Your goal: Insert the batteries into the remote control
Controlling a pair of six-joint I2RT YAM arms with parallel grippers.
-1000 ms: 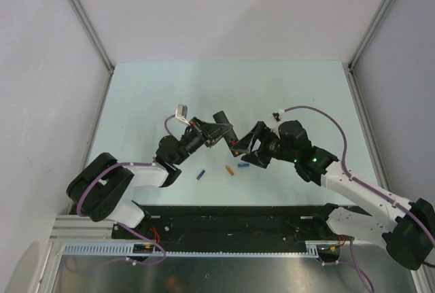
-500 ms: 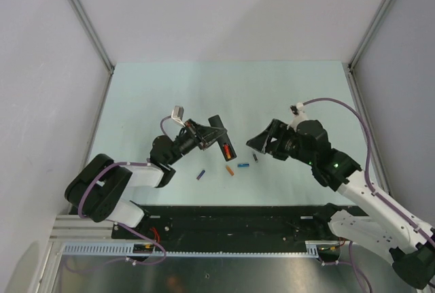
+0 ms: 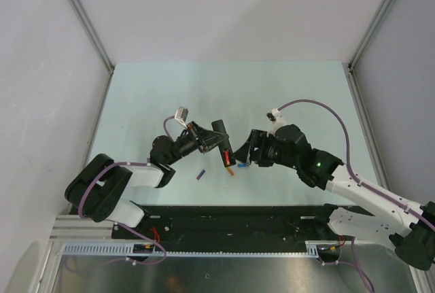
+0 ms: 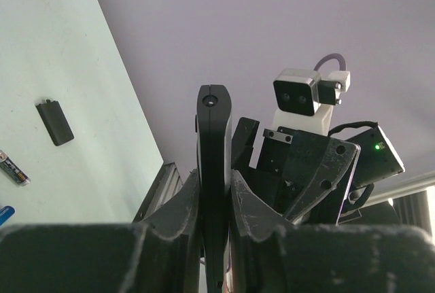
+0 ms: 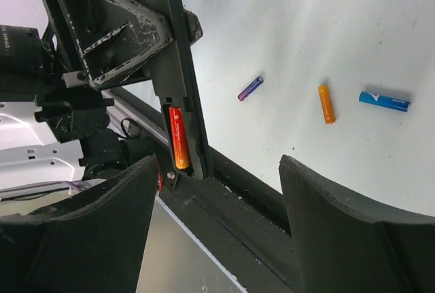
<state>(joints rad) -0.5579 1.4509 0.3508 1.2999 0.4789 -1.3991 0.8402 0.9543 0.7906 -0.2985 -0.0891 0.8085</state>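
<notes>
My left gripper (image 3: 212, 142) is shut on the remote control (image 3: 221, 134), a slim black bar held above the table with its near end pointing down. One orange-red battery (image 3: 226, 158) sits in the remote's recess; it also shows in the right wrist view (image 5: 178, 136). The second orange battery (image 3: 230, 170) lies on the table just below the remote, also in the right wrist view (image 5: 326, 102). My right gripper (image 3: 245, 154) is open and empty, just right of the remote's lower end. In the left wrist view the remote (image 4: 214, 123) stands edge-on between the fingers (image 4: 248, 198).
A blue battery (image 3: 242, 165) lies by the right gripper and a purple-blue one (image 3: 200, 175) lies left of the orange battery. A small dark grey piece (image 4: 55, 122) lies on the table. The black base rail (image 3: 231, 221) runs along the near edge.
The right gripper pulled back to the right, away from the remote, then came back close to its lower end. The left gripper kept hold of the remote and tilted it slightly.
</notes>
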